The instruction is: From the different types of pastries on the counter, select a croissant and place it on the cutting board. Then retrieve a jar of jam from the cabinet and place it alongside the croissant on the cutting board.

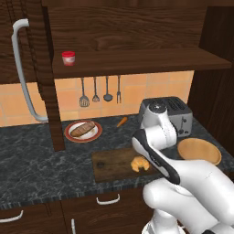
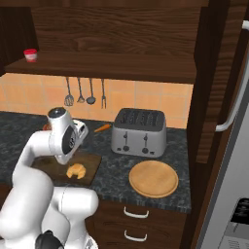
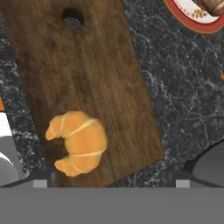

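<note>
The golden croissant (image 3: pixel 81 140) lies on the dark wooden cutting board (image 3: pixel 87 78), near its end away from the round dark spot. My gripper (image 3: pixel 114 177) hangs above it, open, with its fingertips (image 3: pixel 41 180) wide apart and nothing between them. From the base cameras the croissant (image 1: pixel 139 163) (image 2: pixel 76 170) rests at the right end of the board (image 1: pixel 112 165) (image 2: pixel 51 164) on the counter (image 1: pixel 36 164), partly behind my arm. The small red-lidded jar of jam (image 1: pixel 68 58) (image 2: pixel 30 55) stands on the cabinet shelf (image 1: pixel 137 61), beside the open door with its curved grey handle (image 1: pixel 20 73).
A brown loaf-shaped roll (image 1: pixel 82 129) sits on a red-rimmed plate behind the board. A thin orange stick (image 1: pixel 121 121) lies near the wall. A silver toaster (image 2: pixel 139 131) and a round light-wood disc (image 2: pixel 153 178) stand to the right. Utensils (image 1: pixel 96 91) hang on the tiled wall.
</note>
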